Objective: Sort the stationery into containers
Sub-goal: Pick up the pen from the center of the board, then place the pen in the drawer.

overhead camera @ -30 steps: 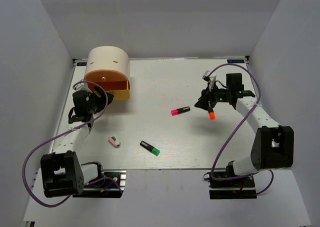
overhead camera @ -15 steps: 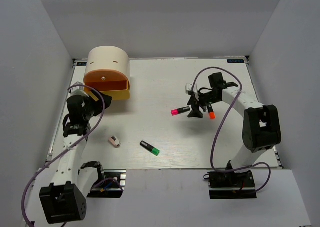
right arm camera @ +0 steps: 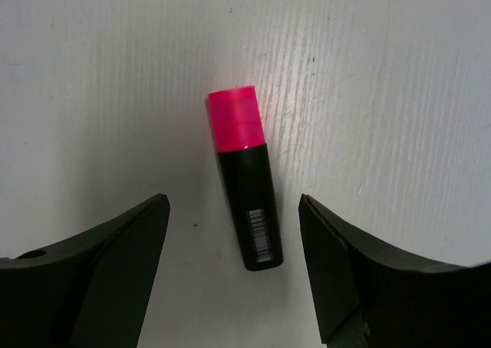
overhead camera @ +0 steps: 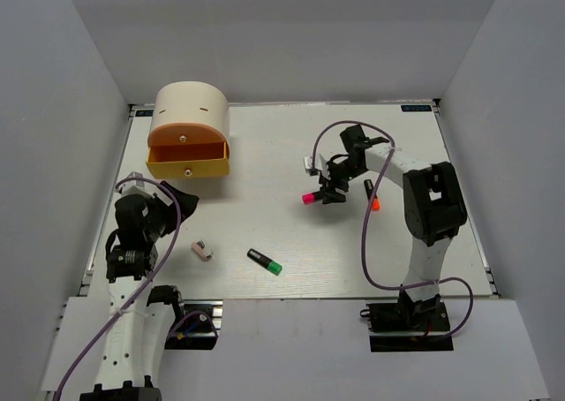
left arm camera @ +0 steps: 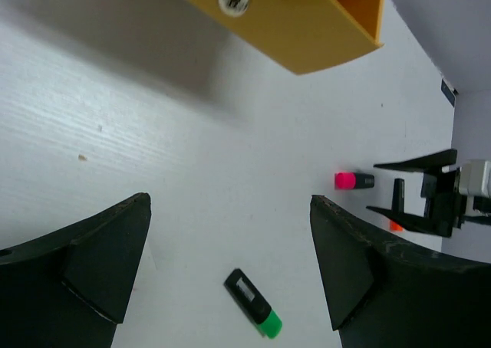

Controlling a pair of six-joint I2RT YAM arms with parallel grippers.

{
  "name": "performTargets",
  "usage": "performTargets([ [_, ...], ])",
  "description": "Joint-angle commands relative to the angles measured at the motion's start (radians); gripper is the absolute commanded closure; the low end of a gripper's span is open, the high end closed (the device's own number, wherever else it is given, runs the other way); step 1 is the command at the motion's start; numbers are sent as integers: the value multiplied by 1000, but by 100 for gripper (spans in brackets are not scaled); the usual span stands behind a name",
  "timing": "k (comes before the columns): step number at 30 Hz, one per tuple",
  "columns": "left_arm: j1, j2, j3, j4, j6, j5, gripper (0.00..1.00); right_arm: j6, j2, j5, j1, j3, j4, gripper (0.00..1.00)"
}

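The top view sits above and behind the arm bases, looking down over the whole surface. The left wrist camera is raised and slanted, facing across toward the right arm, with the yellow drawer at its upper edge. The right wrist camera looks straight down from very near. All three share the pink-capped highlighter — top and left wrist also share the green-capped highlighter.

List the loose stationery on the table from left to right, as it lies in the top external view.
white-pink eraser → green-capped highlighter → pink-capped highlighter → orange-capped highlighter
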Motion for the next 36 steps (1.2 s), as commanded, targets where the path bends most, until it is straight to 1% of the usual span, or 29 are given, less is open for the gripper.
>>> performTargets([
  [1, -8, -24, -16, -81, -55, 27, 6, -38, 44, 53, 26, 75, -40, 26],
  [5, -8, -24, -6, -102, -55, 38, 6, -74, 86, 84, 50, 87, -92, 26],
  [7, -8, -24, -6, -102, -55, 47, 6, -81, 106, 94, 60, 102, -116, 29],
  [8, -8, -24, -6, -111, -55, 58, 6, -83, 115, 94, 61, 110, -127, 29],
  [9, -8, -24, -6, -112, -66, 58, 6, -94, 129, 87, 63, 118, -141, 31],
  [10, -8, -24, -15, -112, -66, 67, 6, -104, 147, 87, 66, 147, -200, 34],
  [13, -8, -33, -25, -121, -77, 67, 7, -140, 181, 93, 73, 187, -266, 40],
  [14, -8, -33, -25, -121, -86, 67, 7, -143, 192, 99, 78, 199, -276, 47],
  [15, -8, -33, -25, -121, -86, 67, 7, -141, 202, 99, 78, 214, -285, 52],
  [16, -8, -33, -25, -121, -86, 67, 7, -141, 202, 99, 75, 226, -300, 61],
  [17, -8, -33, -25, -121, -96, 76, 7, -143, 204, 93, 78, 233, -309, 66],
  [20, -8, -33, -25, -131, -110, 76, 7, -128, 160, 36, 79, 285, -345, 80],
  [21, -8, -33, -25, -131, -110, 87, 7, -103, 150, 3, 93, 299, -348, 82],
  [22, -8, -33, -25, -141, -121, 87, 7, -56, 105, -42, 96, 315, -342, 84],
  [23, -8, -33, -35, -141, -132, 96, 7, -23, 92, -59, 104, 329, -322, 86],
  [24, -8, -33, -45, -141, -132, 96, 7, 85, 77, -111, 130, 393, -291, 90],
  [25, -8, -33, -45, -141, -141, 108, 7, 136, 63, -125, 142, 415, -264, 92],
  [26, -8, -33, -54, -141, -141, 118, 7, 231, 25, -131, 168, 465, -147, 95],
  [27, -8, -33, -63, -141, -141, 118, 7, 272, 12, -149, 191, 480, -98, 95],
  [28, -8, -33, -63, -132, -150, 118, 7, 372, -7, -152, 202, 501, -1, 97],
  [29, -8, -33, -63, -131, -150, 127, 7, 415, -15, -151, 231, 515, 44, 97],
  [30, -8, -33, -63, -131, -150, 127, 7, 496, -14, -154, 242, 541, 162, 99],
  [32, -8, -33, -63, -131, -150, 127, 7, 645, 9, -151, 293, 596, 233, 99],
  [33, -8, -33, -63, -131, -150, 127, 7, 679, 27, -151, 306, 636, 341, 99],
  [35, -8, -44, -63, -141, -150, 127, 7, 809, 44, -139, 349, 645, 428, 99],
  [36, -8, -56, -63, -141, -150, 127, 7, 834, 66, -130, 357, 645, 516, 99],
])
